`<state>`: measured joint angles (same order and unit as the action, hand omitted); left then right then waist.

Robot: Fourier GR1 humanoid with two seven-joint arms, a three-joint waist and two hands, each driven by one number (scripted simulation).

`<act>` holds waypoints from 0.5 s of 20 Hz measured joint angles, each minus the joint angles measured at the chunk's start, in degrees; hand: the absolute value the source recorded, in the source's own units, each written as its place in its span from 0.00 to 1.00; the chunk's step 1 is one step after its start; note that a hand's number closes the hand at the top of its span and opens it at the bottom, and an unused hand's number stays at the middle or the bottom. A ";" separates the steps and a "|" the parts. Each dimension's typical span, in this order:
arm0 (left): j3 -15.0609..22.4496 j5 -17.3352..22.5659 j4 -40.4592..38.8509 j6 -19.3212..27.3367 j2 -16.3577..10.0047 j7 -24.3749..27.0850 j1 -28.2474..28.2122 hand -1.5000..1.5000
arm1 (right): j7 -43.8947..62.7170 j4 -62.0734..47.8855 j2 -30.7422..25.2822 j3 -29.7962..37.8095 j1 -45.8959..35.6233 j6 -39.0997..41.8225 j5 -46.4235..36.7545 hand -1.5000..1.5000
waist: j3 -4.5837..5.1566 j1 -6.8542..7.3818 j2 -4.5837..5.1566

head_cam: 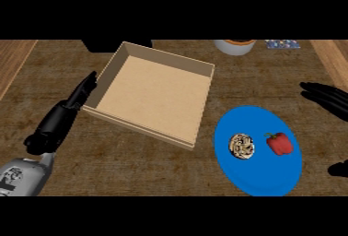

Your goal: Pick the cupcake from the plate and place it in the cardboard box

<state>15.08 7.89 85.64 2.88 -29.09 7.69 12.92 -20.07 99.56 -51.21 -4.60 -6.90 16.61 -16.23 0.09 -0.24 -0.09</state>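
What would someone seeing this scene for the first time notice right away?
The bright blue plate at the lower right stands out most, with a cupcake and a red pepper side by side on it. Left of it sits a big open cardboard box, with the left robot hand stretched out beside its left wall; the right robot hand shows open at the right edge.
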 measured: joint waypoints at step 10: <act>-1.28 -0.84 1.38 -1.68 0.71 -2.08 0.51 0.50 | 25.10 16.86 2.09 -12.46 -2.53 9.87 -11.20 0.00 | 0.00 0.31 -0.05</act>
<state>13.79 7.04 87.02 1.21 -28.38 5.61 13.43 5.04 116.42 -49.12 -17.06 -9.43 26.48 -27.43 0.09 0.07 -0.13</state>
